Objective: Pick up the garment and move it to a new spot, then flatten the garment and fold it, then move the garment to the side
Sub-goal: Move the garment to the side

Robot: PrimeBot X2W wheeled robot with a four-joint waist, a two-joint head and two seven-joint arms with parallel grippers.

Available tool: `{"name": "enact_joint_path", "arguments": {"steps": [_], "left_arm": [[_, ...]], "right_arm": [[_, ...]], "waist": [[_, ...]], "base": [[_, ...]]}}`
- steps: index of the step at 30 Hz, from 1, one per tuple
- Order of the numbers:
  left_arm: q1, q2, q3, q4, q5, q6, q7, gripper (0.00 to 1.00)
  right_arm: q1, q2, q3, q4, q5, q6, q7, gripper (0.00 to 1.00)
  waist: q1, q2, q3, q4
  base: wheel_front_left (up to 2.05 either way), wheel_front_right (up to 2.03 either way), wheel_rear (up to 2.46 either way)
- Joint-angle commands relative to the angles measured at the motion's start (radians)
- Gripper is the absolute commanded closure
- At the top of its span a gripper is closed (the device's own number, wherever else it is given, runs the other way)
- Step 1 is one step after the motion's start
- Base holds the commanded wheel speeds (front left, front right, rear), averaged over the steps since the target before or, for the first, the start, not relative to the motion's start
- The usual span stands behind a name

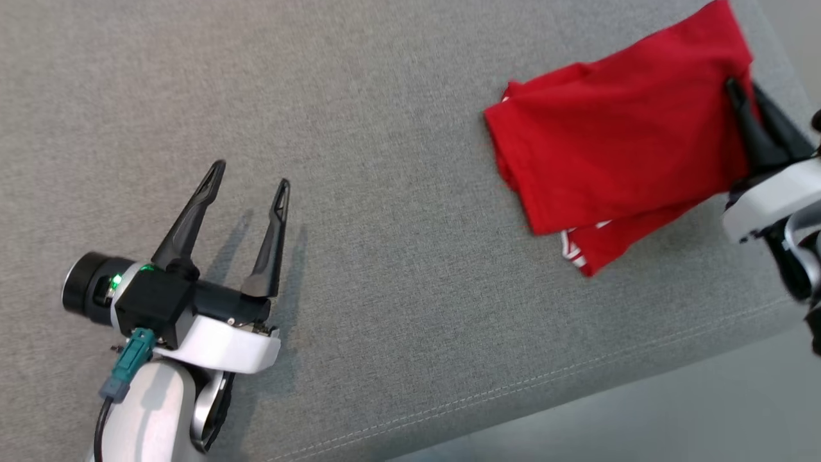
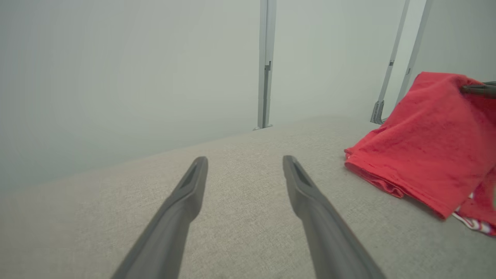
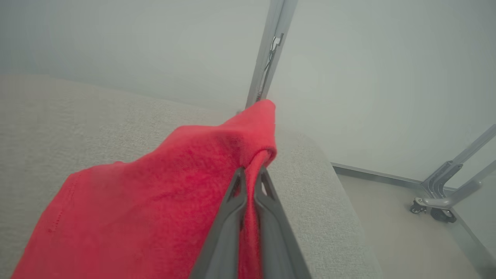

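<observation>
lab-like booth: pale panels point(image 2: 116, 77), castered metal frame point(image 3: 445, 202)

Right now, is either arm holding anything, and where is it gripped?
The right tool pinches the red garment at a bunched edge; the left tool holds nothing.

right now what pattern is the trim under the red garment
White and red stripes on the trim, clearest in the left wrist view.

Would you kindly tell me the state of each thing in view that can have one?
red garment: folded, one edge lifted, the rest lying on the grey cushion.
right gripper: shut on the red garment's raised edge.
left gripper: open, empty, apart from the red garment.
</observation>
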Motion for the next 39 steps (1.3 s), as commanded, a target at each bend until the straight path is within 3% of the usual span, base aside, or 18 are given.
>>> {"name": "enact_joint_path", "arguments": {"steps": [1,6,14,15,16,17,23,29,33,39], "left_arm": [[-0.050,0.020,0.015,-0.035,0.013,-0.011,0.006,0.00],[-0.099,0.036,-0.020,-0.061,0.021,-0.028,0.026,0.00],[-0.146,0.068,-0.056,-0.099,0.034,-0.041,0.058,0.00],[-0.151,0.072,-0.059,-0.106,0.036,-0.042,0.062,0.00],[-0.155,0.076,-0.062,-0.110,0.037,-0.043,0.066,0.00],[-0.158,0.080,-0.065,-0.115,0.038,-0.044,0.069,0.00],[-0.158,0.097,-0.073,-0.132,0.039,-0.043,0.085,0.00],[-0.135,0.100,-0.067,-0.109,0.024,-0.034,0.078,0.00],[-0.123,0.081,-0.071,-0.082,0.010,-0.019,0.049,0.00],[-0.092,0.048,-0.063,-0.040,-0.013,0.014,0.006,0.00]], "right_arm": [[-0.038,-0.032,-0.007,0.036,0.004,0.001,-0.022,1.00],[-0.133,-0.043,-0.064,0.169,-0.013,0.001,-0.034,1.00],[-0.184,-0.031,-0.225,0.229,-0.104,0.001,-0.035,1.00],[-0.189,-0.031,-0.252,0.239,-0.123,0.001,-0.035,0.69],[-0.192,-0.029,-0.285,0.256,-0.140,0.001,-0.035,0.58],[-0.194,-0.022,-0.311,0.267,-0.153,0.001,-0.035,0.02],[-0.172,0.046,-0.466,0.199,-0.265,0.001,-0.035,0.00],[-0.088,0.137,-0.440,-0.029,-0.287,0.001,-0.035,0.00],[0.011,0.196,-0.385,-0.232,-0.269,0.001,-0.035,0.00],[0.154,0.252,-0.331,-0.399,-0.258,0.001,-0.035,0.00]], "waist": [[0.0000,0.0000,0.050,-0.017],[0.0000,0.0000,0.115,-0.025],[0.0000,0.0000,0.173,-0.025],[0.0000,0.0000,0.179,-0.024],[0.0000,0.0000,0.184,-0.023],[0.0000,0.0000,0.188,-0.022],[0.0000,0.0000,0.191,-0.033],[0.0000,0.0000,0.140,-0.037],[0.0000,0.0000,0.088,0.008],[0.0000,0.0000,0.028,0.111]], "base": [[0.00,0.00,0.00],[0.00,0.00,0.00],[0.00,0.00,0.00],[0.00,0.00,0.00],[0.00,0.00,0.00],[0.00,0.00,0.00],[0.00,0.00,0.00],[0.00,0.00,0.00],[0.00,0.00,0.00],[0.00,0.00,0.00]]}}
